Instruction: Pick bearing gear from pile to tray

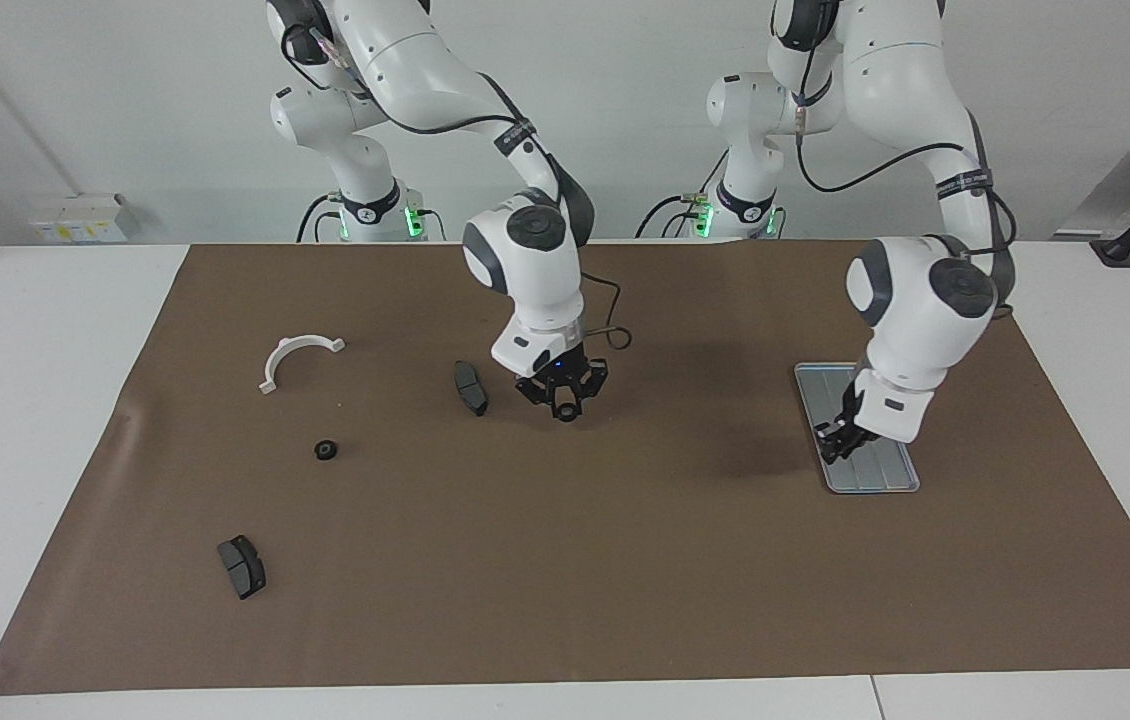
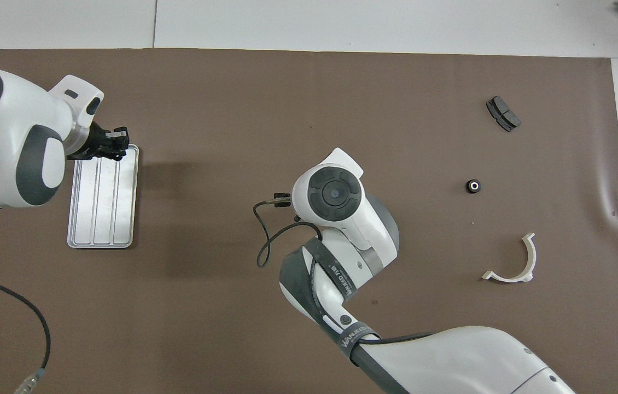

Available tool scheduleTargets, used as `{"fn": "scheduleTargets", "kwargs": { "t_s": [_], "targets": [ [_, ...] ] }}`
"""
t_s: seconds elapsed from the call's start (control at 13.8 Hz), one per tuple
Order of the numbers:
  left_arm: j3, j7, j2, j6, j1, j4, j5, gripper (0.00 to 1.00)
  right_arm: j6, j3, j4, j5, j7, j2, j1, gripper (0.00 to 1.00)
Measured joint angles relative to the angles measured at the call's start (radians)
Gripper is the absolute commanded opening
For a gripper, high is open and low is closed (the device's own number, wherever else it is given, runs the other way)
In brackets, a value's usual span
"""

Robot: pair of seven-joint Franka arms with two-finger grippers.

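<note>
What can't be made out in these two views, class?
- Overhead view: the right gripper and the dark pad beside it, hidden under the right arm's wrist.
- Both views: whether the shut left gripper, over the tray, holds a gear; too small to tell.

Silver-grey tray [image 1: 850, 400] with lengthwise grooves; brown mat [image 1: 565, 560] over white table [image 1: 25, 400]; small black gear [image 1: 326, 450]; white curved bracket [image 1: 293, 357]; dark grey pads [image 1: 242, 566]; white arms, black grippers [image 1: 562, 405]
</note>
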Motion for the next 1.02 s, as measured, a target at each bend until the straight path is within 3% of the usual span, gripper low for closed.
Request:
{"fn": "scheduleTargets", "kwargs": {
  "t_s": [0.15,0.22,0.29,0.44,0.51,0.8,1.02],
  "targets": [
    [0.000,0.101,-0.007,-0.002,0.066,-0.032,-0.004,0.05,0.000,0.000,0.032,-0.022,0.024,0.049,0.033,0.02],
    [0.000,0.125,-0.011,0.000,0.080,-0.054,-0.004,0.17,0.001,-0.001,0.042,-0.025,0.025,0.070,0.045,0.05],
    [-0.001,0.136,-0.019,0.011,0.082,-0.084,-0.004,0.38,0.002,-0.001,0.053,-0.031,0.025,0.086,0.051,0.18],
    [-0.008,0.139,-0.036,0.065,0.081,-0.149,-0.004,0.68,0.002,-0.002,0.068,-0.043,0.025,0.095,0.052,1.00],
    [-0.011,0.139,-0.042,0.083,0.080,-0.170,-0.004,0.73,0.001,-0.004,0.072,-0.046,0.025,0.095,0.051,1.00],
    [-0.023,0.140,-0.056,0.101,0.072,-0.173,-0.020,0.74,-0.001,-0.008,0.083,-0.050,0.025,0.095,0.048,1.00],
    [-0.031,0.037,-0.056,0.101,-0.033,-0.126,-0.079,0.72,-0.001,-0.022,0.095,-0.050,0.025,0.079,0.006,1.00]
  ]
}}
